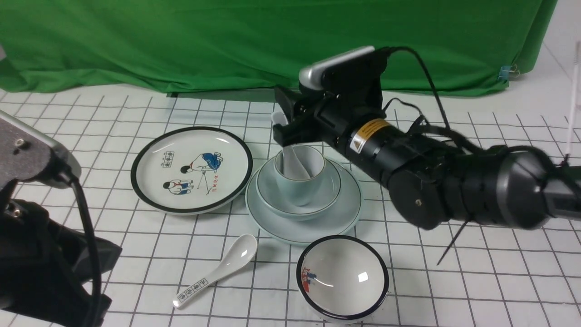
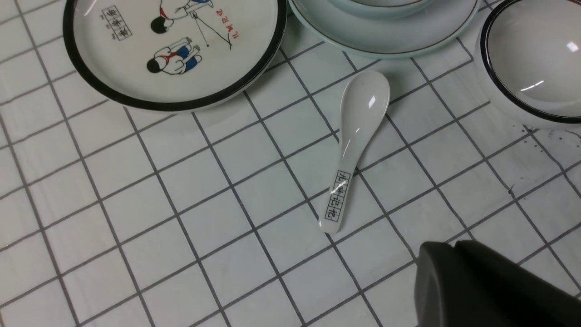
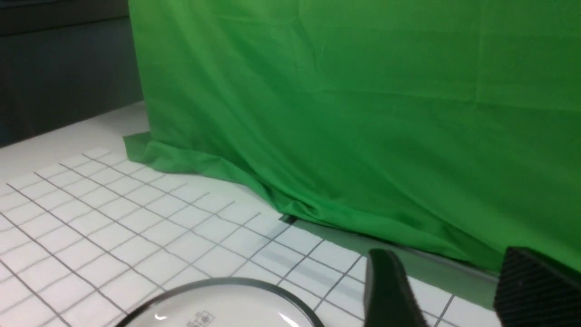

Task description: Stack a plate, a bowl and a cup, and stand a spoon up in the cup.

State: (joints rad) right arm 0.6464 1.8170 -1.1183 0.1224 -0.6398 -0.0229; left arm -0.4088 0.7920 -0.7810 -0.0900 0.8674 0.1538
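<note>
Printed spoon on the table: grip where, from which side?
Printed spoon: take the handle mid-length from straight above, jaws across its width. It lies flat, bowl up; handle is slim with bare table either side, bowl end wide.

I see spoon (image 1: 291,160) in cup (image 1: 299,187), cup in bowl (image 1: 332,190), bowl on plate (image 1: 317,228). The second plate (image 1: 227,156) lies left, second bowl (image 1: 342,277) before.

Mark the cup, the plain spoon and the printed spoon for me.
cup (image 1: 298,188): front view, on its outer wall facing the camera.
plain spoon (image 1: 293,162): front view, on the part inside the cup.
printed spoon (image 2: 363,102): left wrist view, on its bowl.
</note>
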